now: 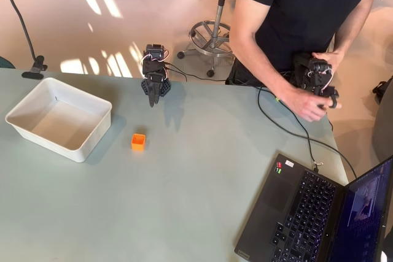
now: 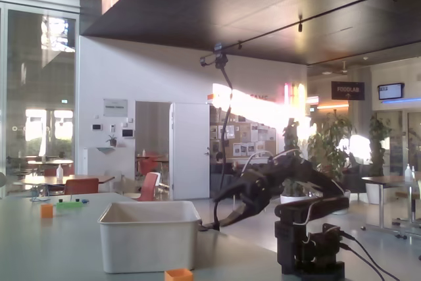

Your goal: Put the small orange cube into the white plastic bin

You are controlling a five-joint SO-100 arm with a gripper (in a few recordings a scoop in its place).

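Observation:
The small orange cube (image 1: 138,142) lies on the pale green table, a short way right of the white plastic bin (image 1: 29,107); nothing is inside the bin. My gripper (image 1: 153,101) hangs at the table's far edge, above and slightly right of the cube and well apart from it, its fingers drawn together into a point with nothing held. In the fixed view the cube (image 2: 178,274) sits in front of the bin (image 2: 150,249), and the gripper (image 2: 220,199) reaches left from the black arm base (image 2: 309,255), behind the bin's right corner.
An open laptop (image 1: 307,213) takes up the near right corner of the table. A person (image 1: 295,10) stands behind the right side, with cables (image 1: 276,118) trailing over the table. A clamped stand (image 1: 35,69) is at the far left edge. A second orange block (image 2: 46,210) and a green block (image 2: 69,205) lie far off.

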